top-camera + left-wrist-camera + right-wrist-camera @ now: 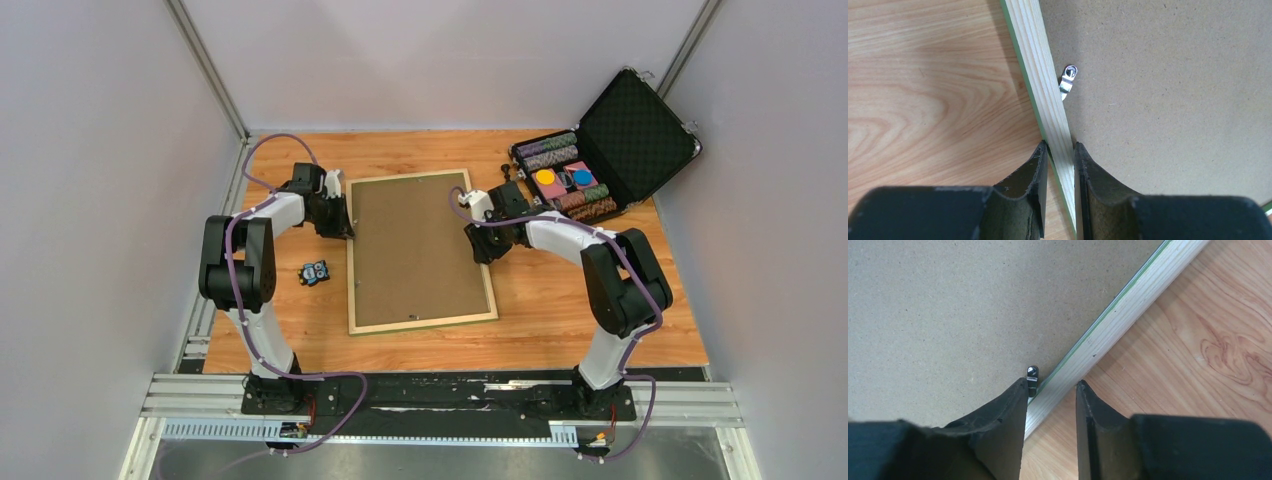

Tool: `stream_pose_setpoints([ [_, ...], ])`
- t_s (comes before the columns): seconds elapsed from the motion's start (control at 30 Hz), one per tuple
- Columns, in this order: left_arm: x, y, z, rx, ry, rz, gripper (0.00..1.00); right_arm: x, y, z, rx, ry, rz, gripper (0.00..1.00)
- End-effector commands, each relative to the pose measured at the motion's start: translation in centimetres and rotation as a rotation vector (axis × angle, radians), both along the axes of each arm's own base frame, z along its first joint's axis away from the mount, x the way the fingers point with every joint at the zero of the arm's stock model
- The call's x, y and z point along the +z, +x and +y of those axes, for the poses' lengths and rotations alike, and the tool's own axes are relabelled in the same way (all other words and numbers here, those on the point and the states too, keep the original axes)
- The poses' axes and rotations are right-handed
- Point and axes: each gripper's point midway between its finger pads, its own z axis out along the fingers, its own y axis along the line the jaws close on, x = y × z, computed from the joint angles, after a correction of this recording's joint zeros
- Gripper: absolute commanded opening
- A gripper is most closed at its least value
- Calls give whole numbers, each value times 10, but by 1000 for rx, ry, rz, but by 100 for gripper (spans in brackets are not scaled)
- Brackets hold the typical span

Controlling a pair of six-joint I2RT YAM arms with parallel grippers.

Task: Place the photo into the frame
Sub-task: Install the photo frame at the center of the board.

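In the top view, the frame (421,323) is seen lying flat near the middle of the surface (560,310), pale wooden back upward, with a plain brown backing board (415,250) set inside its rails. The left gripper (340,222) is placed at the far part of the frame's left rail, and the right gripper (483,248) at the right rail, roughly opposite. A small black and blue object (315,272) is seen on the surface just left of the frame. An open black case (640,130) filled with rows of chips is set at the far right corner.

In the left wrist view, the pale rail of the frame (1040,65) is gripped by the left gripper (1060,147), with one finger pressed against each side at a narrow spread. A thin green edge is shown along the rail's outer side, next to the surface (923,100). A small metal tab (1068,80) lies on the backing board (1173,100), just beside the rail.

In the right wrist view, the rail of the frame (1130,305) is straddled by the right gripper (1052,385), its jaws set narrow. A strip of the surface (1208,340) is seen between the rail and the outer finger, so a firm hold cannot be told. A dark tab (1032,376) is seen on the backing board (973,305), beside the inner finger.
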Motion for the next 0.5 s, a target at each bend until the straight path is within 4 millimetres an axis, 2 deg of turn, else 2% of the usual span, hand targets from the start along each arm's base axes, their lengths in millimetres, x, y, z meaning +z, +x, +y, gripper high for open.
stream_pose_setpoints([
  [0.0,12,6,6,-28,26,-43,0,-24,9,-19,56,-126,-36,37],
  [0.13,12,7,6,-27,26,-42,0,-16,16,-16,-4,-83,-16,43],
  [0.27,13,6,6,-26,26,-42,0,-10,21,-16,-85,-17,58,44],
  [0.47,13,6,6,-29,25,-42,0,-7,20,-16,-71,-12,72,44],
])
